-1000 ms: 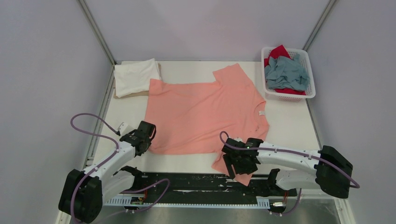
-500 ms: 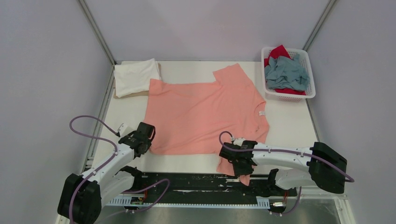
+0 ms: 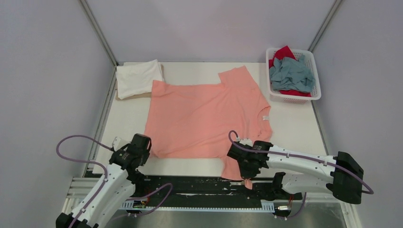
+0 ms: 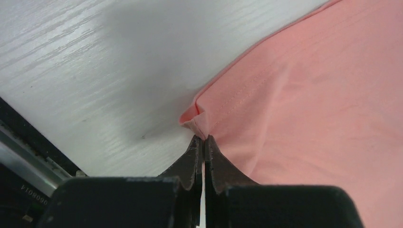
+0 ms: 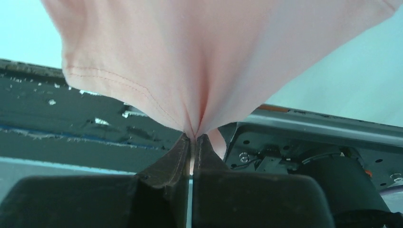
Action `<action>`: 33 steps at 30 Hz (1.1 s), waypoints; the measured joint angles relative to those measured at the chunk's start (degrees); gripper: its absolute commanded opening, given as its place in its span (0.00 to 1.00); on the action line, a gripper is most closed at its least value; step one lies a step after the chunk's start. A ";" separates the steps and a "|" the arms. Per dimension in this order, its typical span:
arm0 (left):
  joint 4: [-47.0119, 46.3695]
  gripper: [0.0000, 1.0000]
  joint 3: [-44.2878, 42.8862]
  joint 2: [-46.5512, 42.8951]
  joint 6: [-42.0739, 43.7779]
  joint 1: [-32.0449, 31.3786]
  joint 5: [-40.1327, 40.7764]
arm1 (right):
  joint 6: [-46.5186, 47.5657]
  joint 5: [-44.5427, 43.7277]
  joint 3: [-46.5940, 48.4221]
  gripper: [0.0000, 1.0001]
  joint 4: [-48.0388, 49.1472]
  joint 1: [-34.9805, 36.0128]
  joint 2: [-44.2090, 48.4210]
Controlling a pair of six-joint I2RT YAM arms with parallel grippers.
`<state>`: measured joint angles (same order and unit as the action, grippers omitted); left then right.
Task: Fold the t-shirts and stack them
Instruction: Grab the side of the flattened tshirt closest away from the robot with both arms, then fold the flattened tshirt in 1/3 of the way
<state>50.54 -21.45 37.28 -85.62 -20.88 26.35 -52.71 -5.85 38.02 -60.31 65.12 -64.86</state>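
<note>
A salmon-pink t-shirt lies spread flat across the middle of the table. My left gripper is shut on its near-left hem corner, and the left wrist view shows the corner bunched at the closed tips of that gripper. My right gripper is shut on the near sleeve at the table's front edge. In the right wrist view the fabric fans up from the pinch of the right gripper. A folded white t-shirt lies at the back left. Grey-blue and red t-shirts are crumpled in the basket.
The white lattice basket stands at the back right. A thin tan board lies under the white shirt. A black rail runs along the near edge under the sleeve. Walls close in both sides.
My right gripper has shut on the near sleeve and lifted it a little. My left arm has drawn back toward the near left, dragging the hem corner with it.
</note>
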 measured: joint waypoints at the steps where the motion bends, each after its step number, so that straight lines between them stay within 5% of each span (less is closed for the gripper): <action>1: 1.77 0.00 0.52 -3.08 -0.96 0.02 -0.44 | 0.35 0.72 0.50 0.00 -0.70 0.02 0.61; 8: 11.10 0.00 1.68 -15.76 -4.17 0.00 -2.54 | 1.44 4.92 2.03 0.00 -6.71 2.43 0.28; 19: 12.17 0.00 1.42 -18.71 -5.38 0.00 -3.87 | 0.26 5.81 2.58 0.00 -11.76 2.69 0.50; 33: 16.46 0.00 -3.10 -15.23 -10.12 0.00 4.24 | 4.22 2.05 5.49 0.00 -11.80 -11.39 3.41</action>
<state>67.00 -24.56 22.04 -95.74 -20.88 30.59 -48.49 -3.79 43.51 -72.12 53.74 -61.45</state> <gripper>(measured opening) 0.008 0.021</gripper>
